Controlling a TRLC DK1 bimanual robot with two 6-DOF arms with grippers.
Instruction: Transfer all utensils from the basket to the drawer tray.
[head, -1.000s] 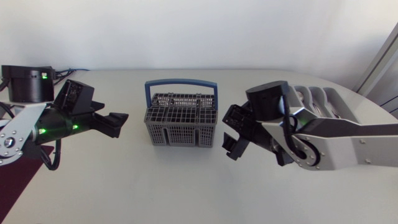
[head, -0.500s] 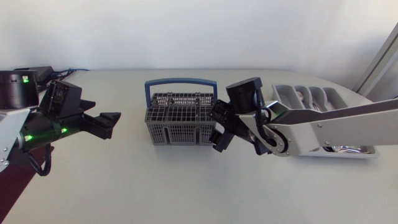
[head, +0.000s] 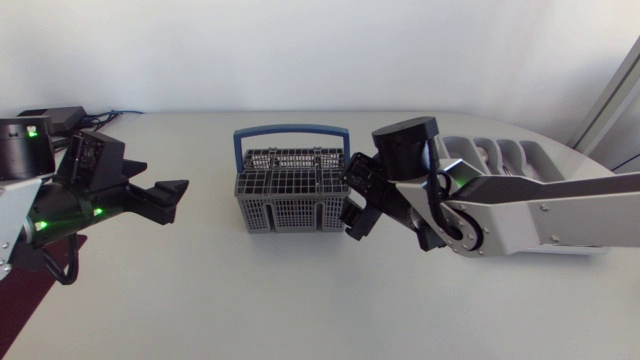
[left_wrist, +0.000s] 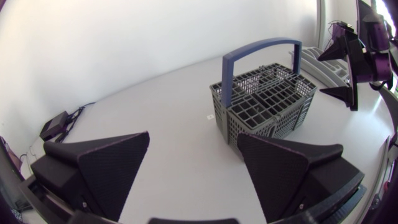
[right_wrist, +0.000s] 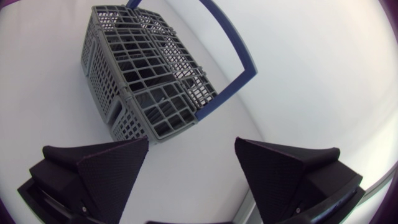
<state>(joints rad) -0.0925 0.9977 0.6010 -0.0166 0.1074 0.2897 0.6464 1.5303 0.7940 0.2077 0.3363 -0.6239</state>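
The right tool (head: 358, 205) is now parked just beside the right-hand wall of the basket (head: 292, 190) at frame centre. It has moved only a little over the last second and has barely shifted in the last half-second. Its fingers are spread wide and nothing is held between them. The left tool (head: 165, 198), likewise released and empty, has been drawn back toward the left edge, well apart from the basket.

A fresh approach to the basket is the likely reading. Whether any utensils are left inside cannot be told through the grid. The drawer tray (head: 520, 155) sits at the right, partly hidden behind the right arm.

Room is tight on the basket's right side, and contact with the wall cannot be ruled out. The blue handle (head: 290, 131) arches over the middle, so any entry from above must be made to one side of it. Bare desk (head: 250, 290) lies open across the lower frame and between the basket and the left tool.
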